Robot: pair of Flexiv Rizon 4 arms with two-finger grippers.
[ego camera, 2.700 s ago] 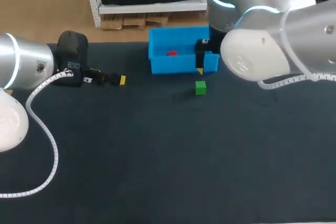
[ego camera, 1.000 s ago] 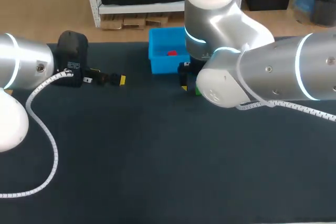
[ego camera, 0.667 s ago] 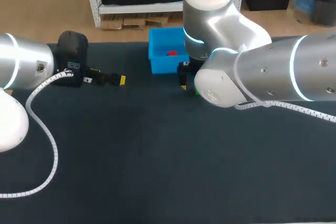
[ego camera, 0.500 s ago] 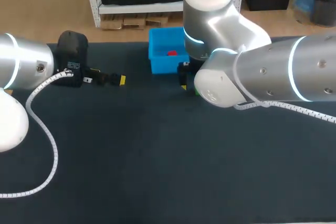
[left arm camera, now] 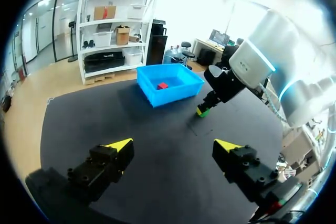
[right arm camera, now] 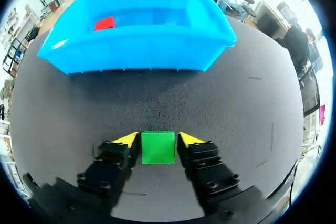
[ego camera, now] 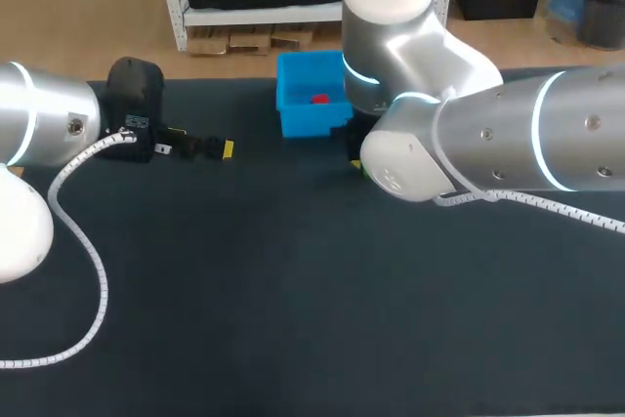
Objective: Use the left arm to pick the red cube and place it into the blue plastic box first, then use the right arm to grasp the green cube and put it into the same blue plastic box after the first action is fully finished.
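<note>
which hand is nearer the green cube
Right. The right hand is down around the green cube, which sits inside it; the left hand rests far off across the table, open.

Red cube (right arm camera: 105, 23) lies inside blue plastic box (right arm camera: 136, 51); green cube (right arm camera: 158, 148) sits flat outside it, at my right gripper (right arm camera: 158, 140).

Plastic box (ego camera: 308, 122) far-middle on table (ego camera: 244, 290), boxed cube (ego camera: 319, 100) inside, loose cube (right arm camera: 158, 147) in front.
You've got the boxed cube toward the box's left end; the loose cube lies on the table near the box's front wall, between the right gripper's (right arm camera: 158, 140) fingers; the left gripper (left arm camera: 173, 145) sits well left of the box.
</note>
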